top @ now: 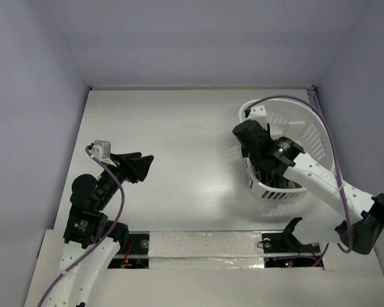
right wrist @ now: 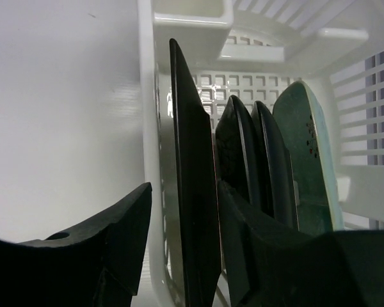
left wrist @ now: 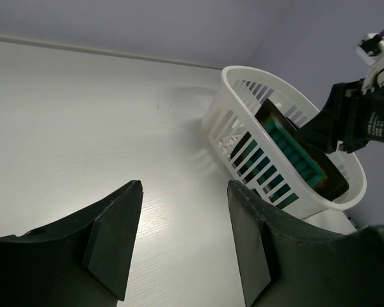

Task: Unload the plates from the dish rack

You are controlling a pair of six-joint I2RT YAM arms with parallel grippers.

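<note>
Dish rack (top: 269, 190) sits on the right, far-ish part of the white table (top: 179, 141), w/ the plates inside it. R wrist cam shows four plates standing on edge, side by side across the rack. A dark-rimmed plate (right wrist: 193, 192) is closest to the rack's left wall, then come two black plates (right wrist: 235, 153) close together, then the pale mint-green plate (right wrist: 307, 160) furthest right, tilted a little. From the L wrist cam, the plate nearest that left wall shows a teal face above the rim & through the slotted side. R arm reaches from the near right up & over to the rack's left side. R gripper (right wrist: 184, 185) is down at the rim w/ jaws spread. One finger (right wrist: 115, 249) is on the side of the rack wall. The other finger (right wrist: 262, 256) is betw. the dark-rimmed plate & the first black one, so that plate's edge stands in the gap. The right-hand finger is just beside the plate; can't tell if it touches, and the plate isn't pinched. L arm is on the left side of the table, well apart from the rack. L gripper (left wrist: 184, 185) hangs over bare tabletop, pointed toward the rack, jaws spread, nothing betw. them.
</note>
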